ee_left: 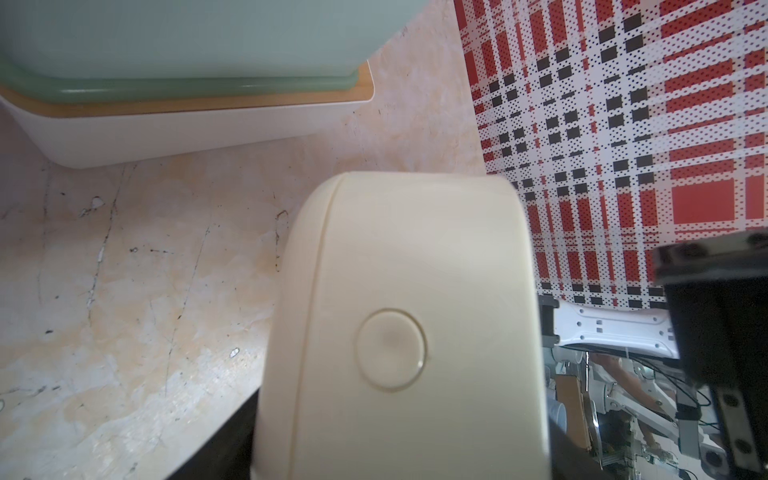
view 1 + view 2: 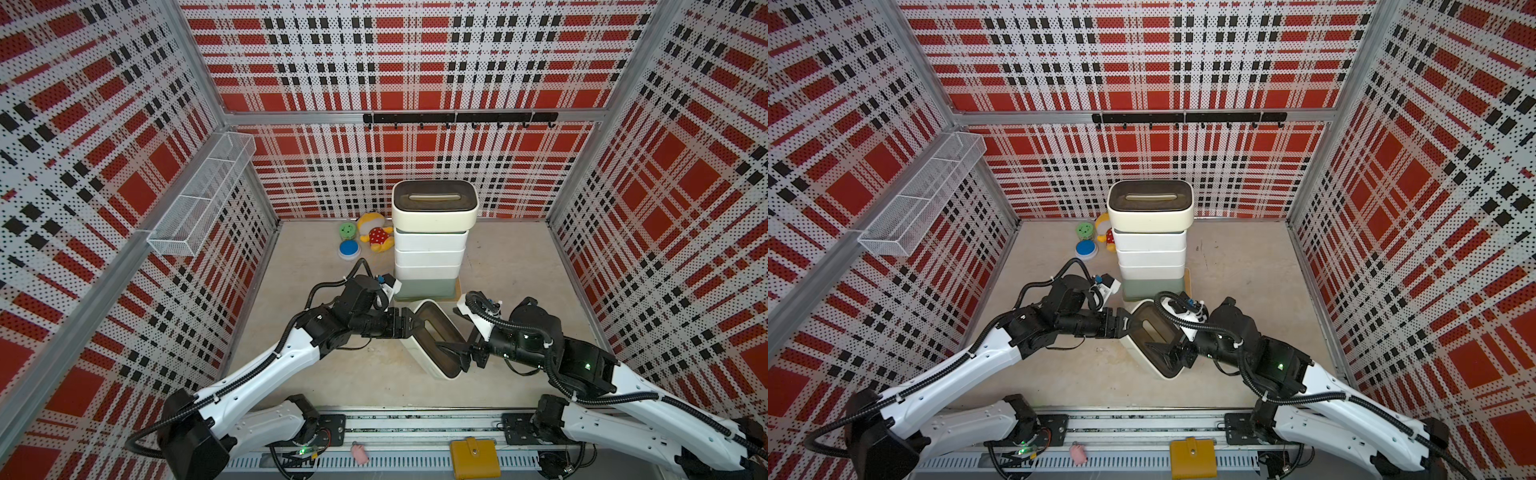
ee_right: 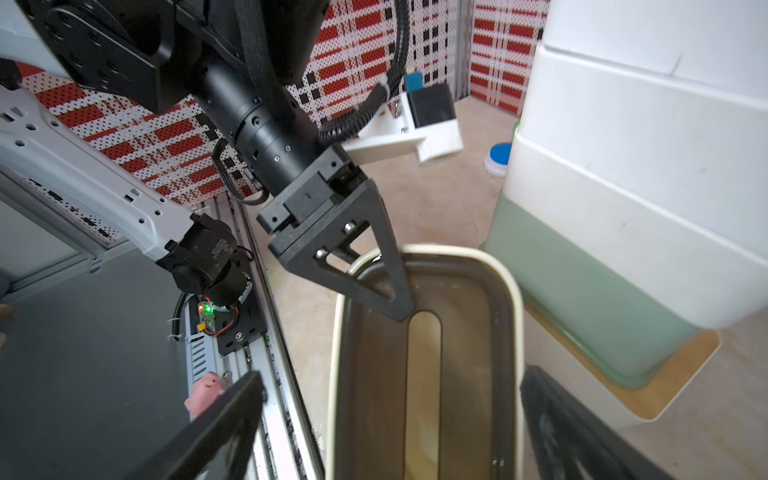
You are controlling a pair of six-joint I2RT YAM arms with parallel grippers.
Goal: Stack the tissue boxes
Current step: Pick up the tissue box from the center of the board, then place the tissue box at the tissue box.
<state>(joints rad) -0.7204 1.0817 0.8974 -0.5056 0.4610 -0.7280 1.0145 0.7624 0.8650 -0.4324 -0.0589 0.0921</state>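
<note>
Cream box (image 1: pixel 415 249), round button (image 1: pixel 390 349), left-wrist view only

**Boxed in ahead, open to the side**

The tall stack (image 2: pixel 430 257) walls off the space just beyond the left gripper (image 2: pixel 413 326). The tilted cream box (image 2: pixel 436 332) fills the gap between it and the right gripper (image 2: pixel 455 354). Bare floor (image 2: pixel 519 266) lies open outward of the right gripper.

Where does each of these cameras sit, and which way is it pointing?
Top views: high at the front, looking down; both arms show, left gripper and right gripper at the cream tissue box near the stack of tissue boxes.
Left wrist: on the left arm, facing that box's end and the stack's base; the right arm shows.
Right wrist: on the right arm, along the box's lid; its open fingers and the left arm show.
Shared: all show that box.
</note>
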